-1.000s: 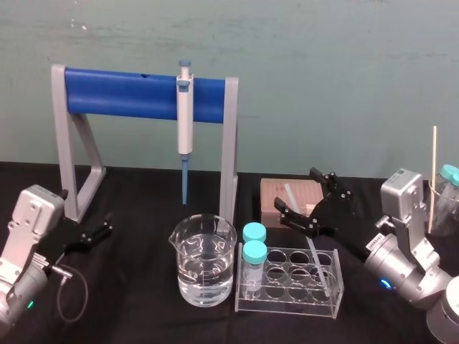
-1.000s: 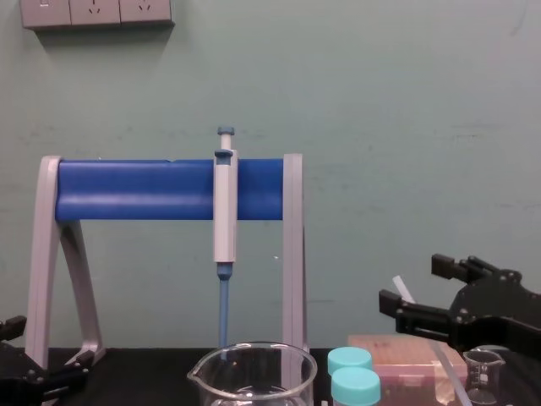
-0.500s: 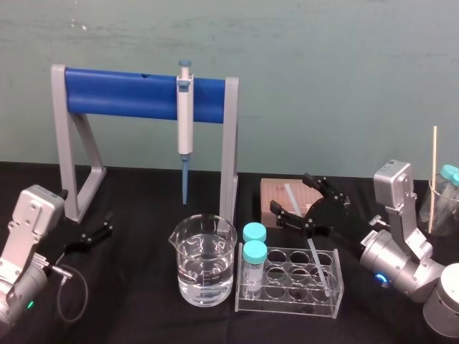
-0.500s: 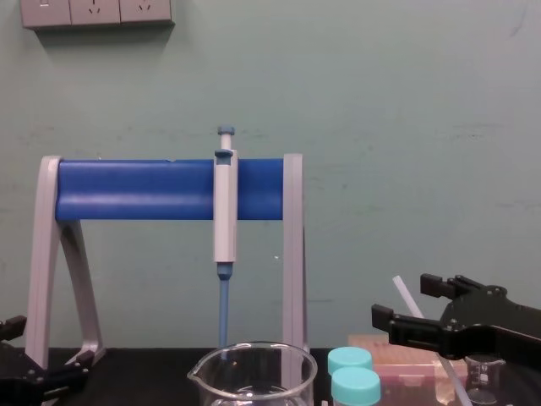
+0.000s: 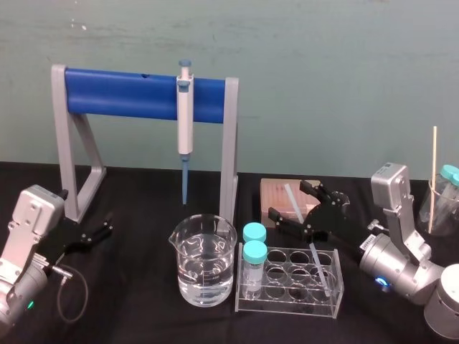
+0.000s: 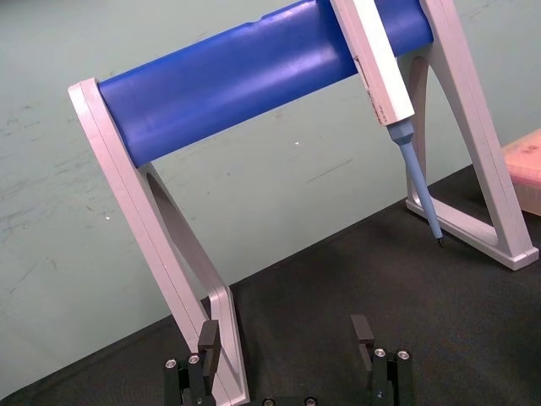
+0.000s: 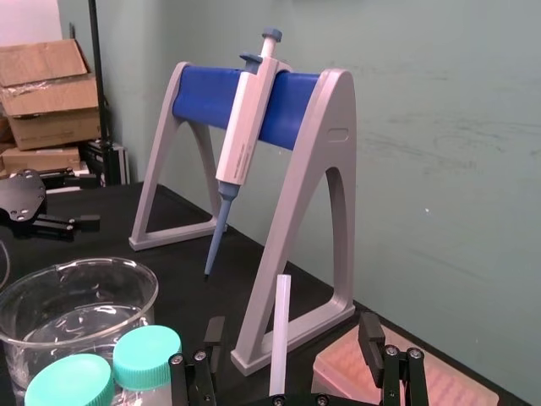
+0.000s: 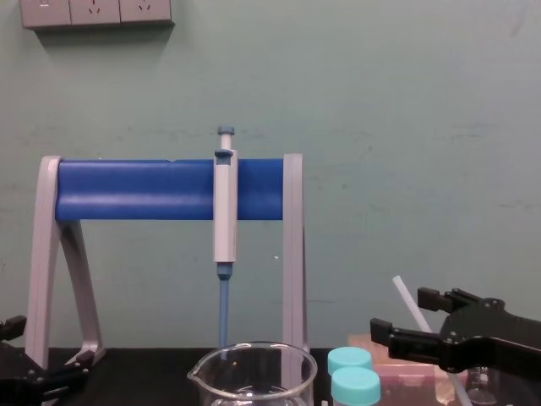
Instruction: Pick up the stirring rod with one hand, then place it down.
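Note:
The stirring rod [image 5: 310, 247], a translucent whitish stick, leans in the clear tube rack [image 5: 287, 304] with its top end toward the brown box. My right gripper [image 5: 290, 202] is open around the rod's upper part, one finger on each side. In the right wrist view the stirring rod [image 7: 278, 335] stands upright between the spread fingers [image 7: 370, 337] with a gap on both sides. From the chest view the rod [image 8: 409, 304] sticks up just above the right gripper [image 8: 399, 315]. My left gripper [image 5: 97, 233] rests open and empty at the table's left, beside the stand's foot [image 6: 221, 338].
A grey pipette [image 5: 185, 122] hangs on the blue-barred stand [image 5: 122, 93]. A glass beaker [image 5: 204, 261] of water stands left of the rack, which holds two teal-capped vials [image 5: 253, 261]. A brown box [image 5: 276, 195] lies behind the gripper. A jar with a wooden stick [image 5: 432, 179] stands far right.
My right gripper has come down slightly, still straddling the rod's upper part. The left arm has stayed still.

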Controlling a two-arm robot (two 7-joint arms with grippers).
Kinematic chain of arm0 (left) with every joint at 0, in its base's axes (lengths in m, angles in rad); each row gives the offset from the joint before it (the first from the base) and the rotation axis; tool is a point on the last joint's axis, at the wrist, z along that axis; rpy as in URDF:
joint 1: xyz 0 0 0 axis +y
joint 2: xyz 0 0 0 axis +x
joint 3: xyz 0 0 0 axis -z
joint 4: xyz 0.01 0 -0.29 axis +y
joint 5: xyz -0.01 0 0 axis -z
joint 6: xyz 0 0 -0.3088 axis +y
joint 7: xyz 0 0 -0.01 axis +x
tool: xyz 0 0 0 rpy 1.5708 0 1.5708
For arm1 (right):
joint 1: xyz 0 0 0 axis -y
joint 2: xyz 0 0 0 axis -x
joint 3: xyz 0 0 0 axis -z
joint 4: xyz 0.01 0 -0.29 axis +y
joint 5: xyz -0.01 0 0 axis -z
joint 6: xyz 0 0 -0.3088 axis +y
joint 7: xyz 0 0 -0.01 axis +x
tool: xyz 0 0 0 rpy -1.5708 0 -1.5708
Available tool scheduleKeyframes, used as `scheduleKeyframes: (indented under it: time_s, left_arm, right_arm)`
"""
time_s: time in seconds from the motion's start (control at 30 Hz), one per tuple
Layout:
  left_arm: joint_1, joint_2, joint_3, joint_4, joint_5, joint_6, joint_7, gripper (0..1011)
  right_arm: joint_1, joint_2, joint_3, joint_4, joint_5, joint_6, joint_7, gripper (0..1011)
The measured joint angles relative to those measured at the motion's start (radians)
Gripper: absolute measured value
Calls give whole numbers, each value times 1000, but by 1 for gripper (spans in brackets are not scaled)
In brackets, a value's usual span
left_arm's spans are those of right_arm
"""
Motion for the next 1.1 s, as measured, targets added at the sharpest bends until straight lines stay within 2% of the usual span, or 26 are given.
scheduleKeyframes:
  time_s: [0.27,0.9,1.1]
  left_arm:
    - [0,0,0,0,0,0,0,1000]
    - [0,0,0,0,0,0,0,1001]
    - [0,0,0,0,0,0,0,1000]
  right_arm:
    - [-12,-5,16,-9,-17,9,5,1003]
    - [-11,-4,13,-9,-14,8,5,1003]
    - [-10,-3,13,-9,-13,8,5,908]
